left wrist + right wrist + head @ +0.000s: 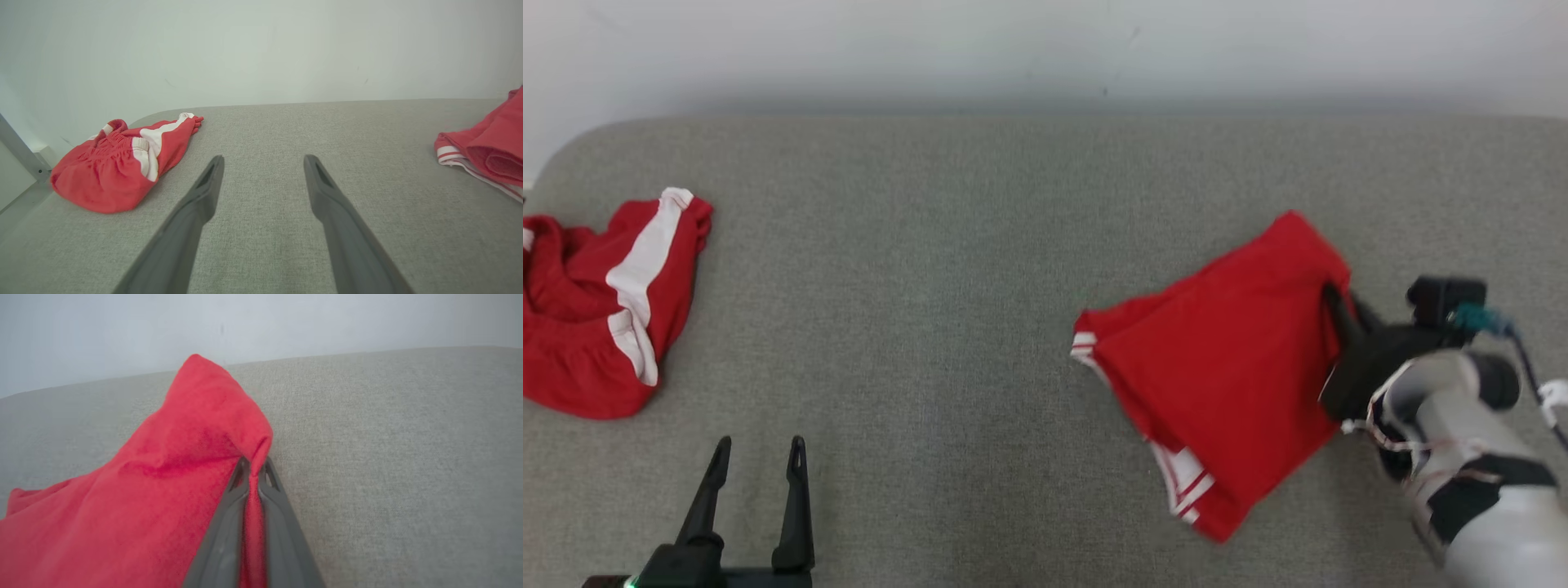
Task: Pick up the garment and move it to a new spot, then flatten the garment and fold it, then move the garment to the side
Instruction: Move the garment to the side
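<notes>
Finds garment (1225,367) folded on table (931,245), red, white stripes along its left and near hems. Shows right gripper (1333,304) at garment's right edge, fingers (229,522) clamped on a pinched red fold; in right wrist view, cloth (163,490) sits squeezed between them and rises in a peak just past the tips. Puts left gripper (760,447) well left of garment, fingers (192,212) apart over bare table. Notes crumpled red-and-white heap (596,310) far left of garment, beyond left gripper. Places pale wall (1013,49) behind garment.
</notes>
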### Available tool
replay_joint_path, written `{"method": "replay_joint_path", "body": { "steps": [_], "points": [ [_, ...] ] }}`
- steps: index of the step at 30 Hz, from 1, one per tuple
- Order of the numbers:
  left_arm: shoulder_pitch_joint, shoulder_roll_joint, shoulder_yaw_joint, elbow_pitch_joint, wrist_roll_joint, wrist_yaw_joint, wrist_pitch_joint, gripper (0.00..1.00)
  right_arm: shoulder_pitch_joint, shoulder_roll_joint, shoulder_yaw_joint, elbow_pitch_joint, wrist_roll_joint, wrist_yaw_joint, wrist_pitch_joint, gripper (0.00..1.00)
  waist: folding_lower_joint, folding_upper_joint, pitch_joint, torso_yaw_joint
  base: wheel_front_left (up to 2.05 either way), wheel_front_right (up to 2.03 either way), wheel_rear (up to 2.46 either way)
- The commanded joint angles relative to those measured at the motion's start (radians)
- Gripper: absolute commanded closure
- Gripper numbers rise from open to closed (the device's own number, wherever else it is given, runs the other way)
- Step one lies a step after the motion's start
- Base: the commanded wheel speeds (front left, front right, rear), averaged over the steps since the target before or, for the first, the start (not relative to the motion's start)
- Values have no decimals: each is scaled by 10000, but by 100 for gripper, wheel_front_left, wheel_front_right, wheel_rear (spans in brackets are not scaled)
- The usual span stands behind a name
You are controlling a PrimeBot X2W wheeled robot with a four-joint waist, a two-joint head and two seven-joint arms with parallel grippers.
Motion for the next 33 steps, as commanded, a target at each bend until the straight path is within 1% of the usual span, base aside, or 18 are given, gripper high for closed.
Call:
{"method": "replay_joint_path", "body": {
  "steps": [1,8,9,14,20,27,33],
  "points": [
    [-280,-29,-27,-104,-37,35,-32,0,-550,-309,8,97,56,-30,34,100,-1,-1,814,12,0,0,0],
    [-1015,-54,-158,-568,18,31,-32,0,-2094,-1690,-20,367,58,-30,37,100,-1,-1,2092,-305,0,0,0],
    [-1015,-54,-158,-568,18,31,-32,0,-2094,-1690,-20,367,58,-30,37,100,-1,-1,2092,-305,0,0,0],
    [-1433,-10,-94,-1258,125,32,-34,0,-2954,-2653,-157,368,144,-30,45,100,-1,-1,3116,-770,0,0,0],
    [-1848,267,-92,-2024,311,28,-32,0,-3798,-3559,-296,297,93,-30,168,100,-1,-1,4180,-1222,0,0,0],
    [-2115,637,-58,-2667,420,26,-32,0,-4533,-4514,-380,213,-96,-30,203,100,-1,-1,4932,-1511,0,0,0],
    [-2219,808,-22,-2953,471,30,-32,0,-5110,-5251,-413,173,-269,-30,346,100,-1,-1,5348,-1665,0,0,0]
  ]
}}
